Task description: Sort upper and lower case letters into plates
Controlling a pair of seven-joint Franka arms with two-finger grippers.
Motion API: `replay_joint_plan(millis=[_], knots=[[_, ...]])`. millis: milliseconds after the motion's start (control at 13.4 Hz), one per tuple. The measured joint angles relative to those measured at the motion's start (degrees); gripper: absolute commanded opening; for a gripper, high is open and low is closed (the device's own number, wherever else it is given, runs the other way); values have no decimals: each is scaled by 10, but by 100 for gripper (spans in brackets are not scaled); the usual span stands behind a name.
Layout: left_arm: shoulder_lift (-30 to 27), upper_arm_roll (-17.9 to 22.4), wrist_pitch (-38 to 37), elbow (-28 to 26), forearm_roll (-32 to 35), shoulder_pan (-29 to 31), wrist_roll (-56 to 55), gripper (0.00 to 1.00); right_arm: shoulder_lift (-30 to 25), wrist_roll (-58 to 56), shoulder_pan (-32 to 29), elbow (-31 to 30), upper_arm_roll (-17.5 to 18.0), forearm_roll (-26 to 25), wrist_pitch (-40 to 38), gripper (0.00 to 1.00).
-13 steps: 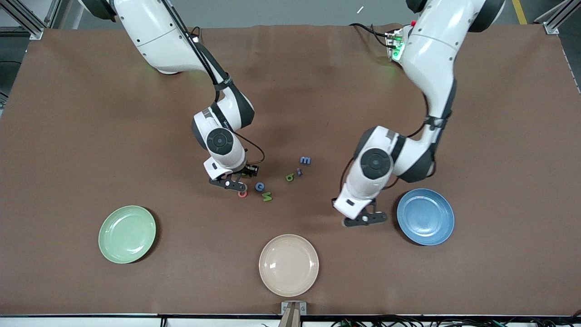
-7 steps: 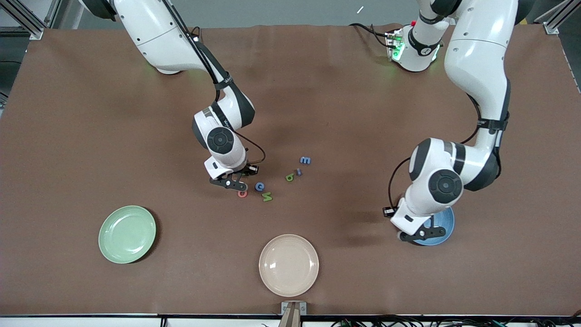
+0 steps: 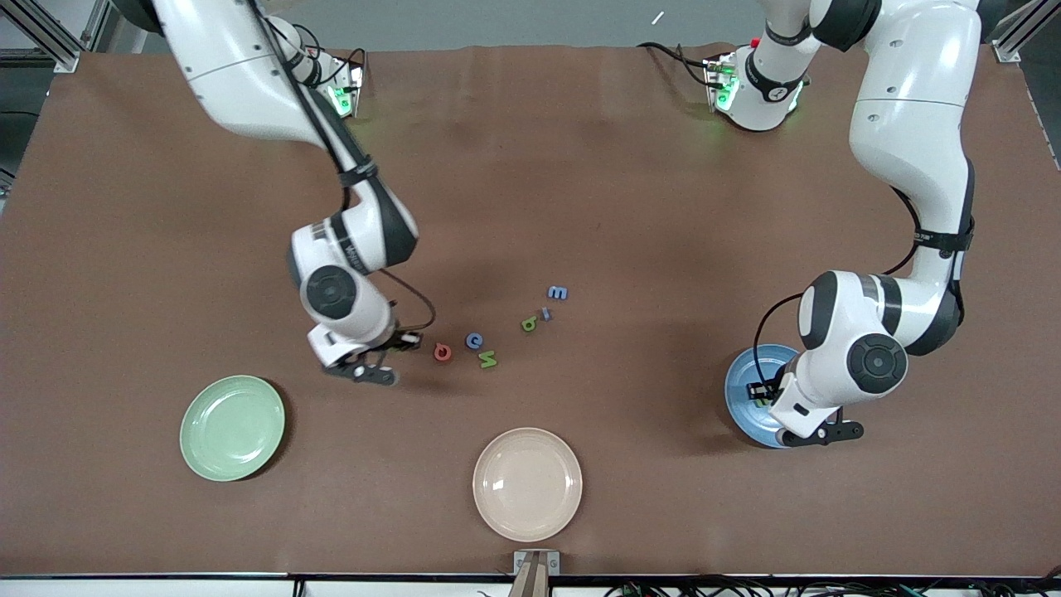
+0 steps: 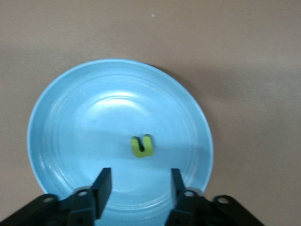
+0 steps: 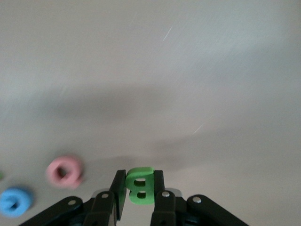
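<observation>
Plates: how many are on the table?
3. The green plate lies toward the right arm's end, the beige plate in the middle, nearest the front camera, and the blue plate lies under the left gripper.

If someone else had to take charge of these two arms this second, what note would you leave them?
Left pincer: open over the blue plate, with a green letter lying in that plate.
Right pincer: shut on a green B, over the table beside the red letter.
Green plate: nothing in it.
Loose on the table: the red letter, a blue one, a green one and three more.
Done: one letter plated. Left: the B and six loose ones.
</observation>
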Motion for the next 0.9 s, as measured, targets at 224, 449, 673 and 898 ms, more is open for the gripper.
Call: replay_joint_plan(millis=[224, 449, 673, 898], knots=[[-2, -23, -4, 4, 0, -42, -71, 99, 0, -117, -75, 20, 0, -66, -2, 5], [-2, -25, -6, 5, 0, -153, -183, 95, 3, -159, -112, 36, 1, -177, -2, 5], [2, -24, -2, 5, 0, -241, -253, 82, 19, -163, -125, 37, 1, -270, 2, 11], [6, -23, -1, 5, 0, -300, -314, 68, 42, -163, -140, 38, 1, -320, 49, 30]])
